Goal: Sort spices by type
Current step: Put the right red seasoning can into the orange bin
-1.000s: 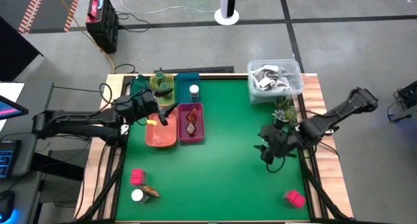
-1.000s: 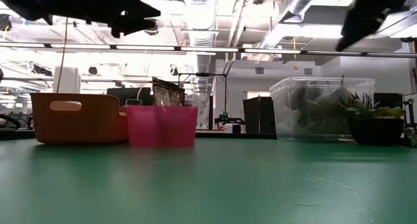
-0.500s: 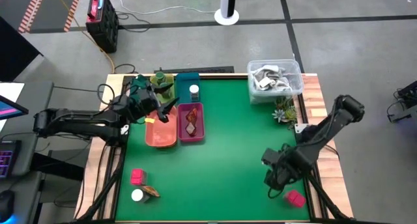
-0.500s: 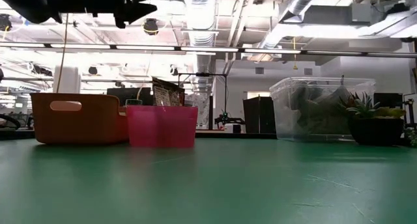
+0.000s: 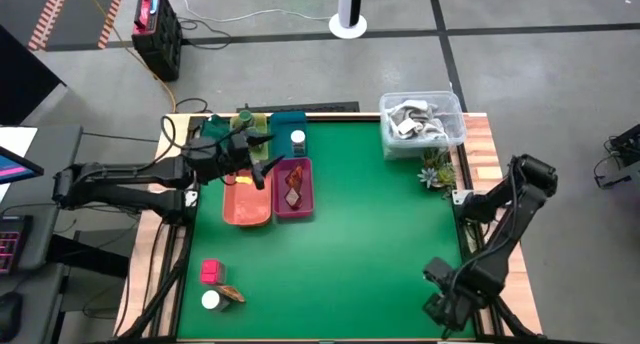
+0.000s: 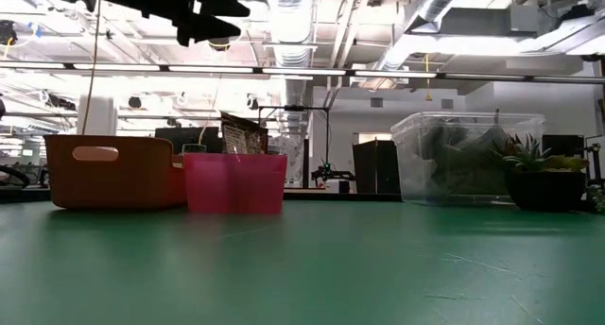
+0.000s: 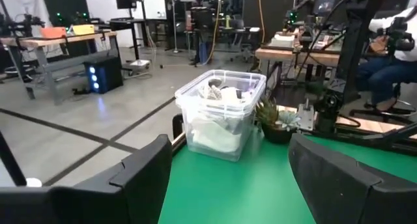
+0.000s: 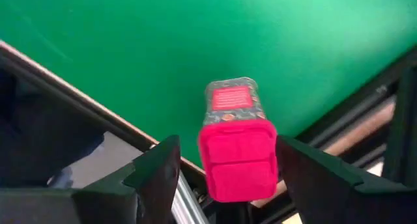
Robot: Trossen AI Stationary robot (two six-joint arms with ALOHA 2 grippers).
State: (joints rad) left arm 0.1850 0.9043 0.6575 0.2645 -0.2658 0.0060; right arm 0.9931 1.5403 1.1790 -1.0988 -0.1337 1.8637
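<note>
Right hand (image 5: 447, 309), fingers spread, poised at the tabletop's (image 5: 360, 244) near right corner with a pink-red-lidded spice jar below the fingers; left hand (image 5: 262, 162), released and holding nothing, hovering above the orange tray (image 5: 245, 212) and pink tray (image 5: 292, 212) near the far left corner.

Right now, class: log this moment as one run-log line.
right gripper: open above pink-red-lidded spice jar, near-right table corner | left gripper: open, above trays | jar not gripped
</note>
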